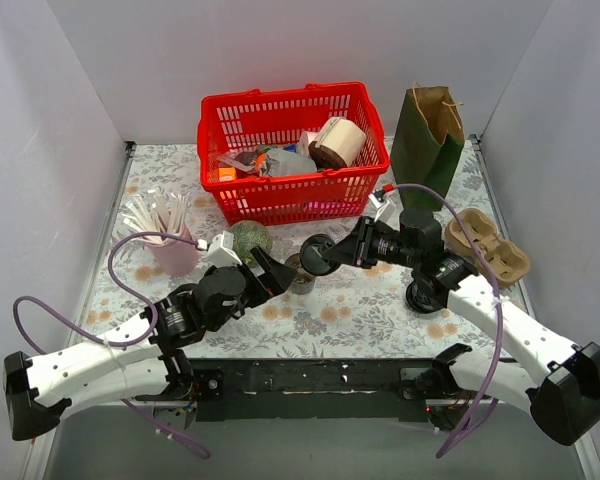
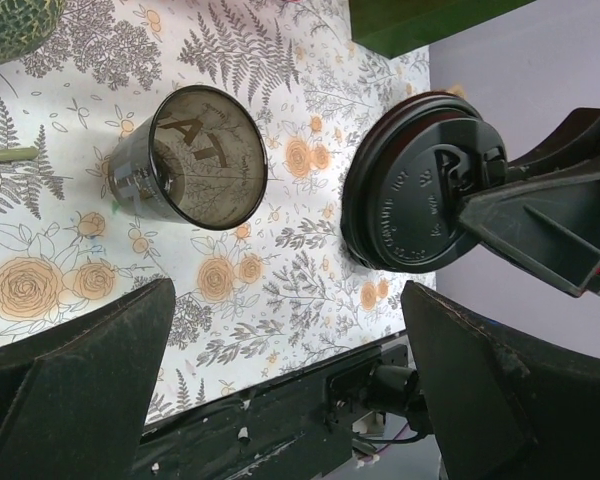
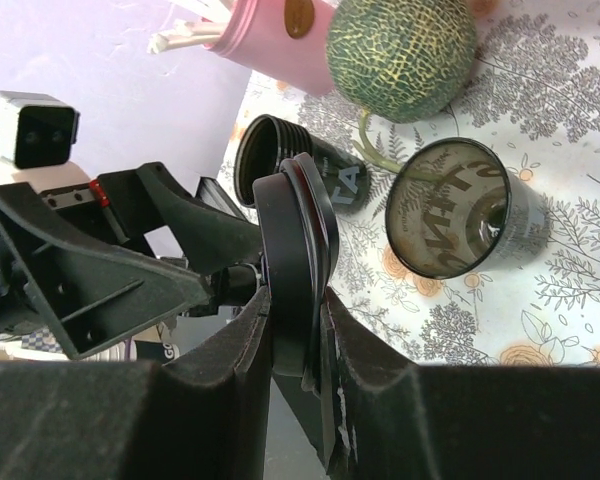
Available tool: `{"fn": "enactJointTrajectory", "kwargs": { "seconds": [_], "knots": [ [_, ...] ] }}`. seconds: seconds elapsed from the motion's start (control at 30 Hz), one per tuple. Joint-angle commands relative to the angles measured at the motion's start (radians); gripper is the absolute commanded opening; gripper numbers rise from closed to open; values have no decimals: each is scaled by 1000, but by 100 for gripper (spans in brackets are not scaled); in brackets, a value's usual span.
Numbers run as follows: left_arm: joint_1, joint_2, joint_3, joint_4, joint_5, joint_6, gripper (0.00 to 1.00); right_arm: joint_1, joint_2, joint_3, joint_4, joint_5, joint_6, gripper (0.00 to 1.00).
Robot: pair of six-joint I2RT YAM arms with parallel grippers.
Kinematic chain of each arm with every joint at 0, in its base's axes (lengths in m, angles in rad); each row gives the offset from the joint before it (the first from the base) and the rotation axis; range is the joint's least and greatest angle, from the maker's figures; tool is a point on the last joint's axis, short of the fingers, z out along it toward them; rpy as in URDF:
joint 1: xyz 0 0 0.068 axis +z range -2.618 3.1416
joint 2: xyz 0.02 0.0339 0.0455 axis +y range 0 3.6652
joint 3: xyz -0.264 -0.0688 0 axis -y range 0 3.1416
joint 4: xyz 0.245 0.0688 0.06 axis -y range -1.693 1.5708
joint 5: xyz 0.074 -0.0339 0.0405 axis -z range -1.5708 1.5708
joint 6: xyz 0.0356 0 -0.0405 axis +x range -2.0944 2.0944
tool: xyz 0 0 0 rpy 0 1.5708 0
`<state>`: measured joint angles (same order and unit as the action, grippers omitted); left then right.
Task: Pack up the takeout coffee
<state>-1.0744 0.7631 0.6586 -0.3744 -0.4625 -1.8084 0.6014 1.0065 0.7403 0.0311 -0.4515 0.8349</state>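
The black coffee cup (image 1: 301, 275) stands open and lidless on the flowered table; it also shows in the left wrist view (image 2: 193, 158) and the right wrist view (image 3: 458, 222). My right gripper (image 1: 327, 252) is shut on the round black sip lid (image 1: 316, 254), held on edge just right of the cup and off the table. The lid fills the jaws in the right wrist view (image 3: 296, 268) and faces the left wrist camera (image 2: 420, 185). My left gripper (image 1: 273, 268) is open and empty, just left of the cup, jaws wide apart (image 2: 290, 300).
A melon (image 1: 250, 240) lies just behind the cup. A pink cup of sticks (image 1: 172, 250) stands at left. A red basket (image 1: 280, 195) of goods stands at the back, a green paper bag (image 1: 427, 140) to its right, a tan cup tray (image 1: 492, 247) far right.
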Motion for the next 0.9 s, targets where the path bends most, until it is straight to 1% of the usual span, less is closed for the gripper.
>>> {"fn": "enactJointTrajectory", "kwargs": {
  "seconds": [0.0,0.13,0.27,0.43,0.83,0.87],
  "knots": [
    [5,24,7,-15,-18,-15,98,-5,47,-9,81,-15,-6,21],
    [45,60,29,-24,8,-16,98,-5,90,-9,96,-6,-14,20],
    [108,76,30,5,67,-2,98,-5,142,-1,134,-32,-10,20],
    [189,94,13,58,163,30,98,-6,167,-4,151,-39,-10,20],
    [229,143,-1,97,197,41,98,-5,248,8,184,-85,-13,20],
    [234,146,-4,104,217,44,98,-5,259,10,182,-88,-14,20]
  ]
}}
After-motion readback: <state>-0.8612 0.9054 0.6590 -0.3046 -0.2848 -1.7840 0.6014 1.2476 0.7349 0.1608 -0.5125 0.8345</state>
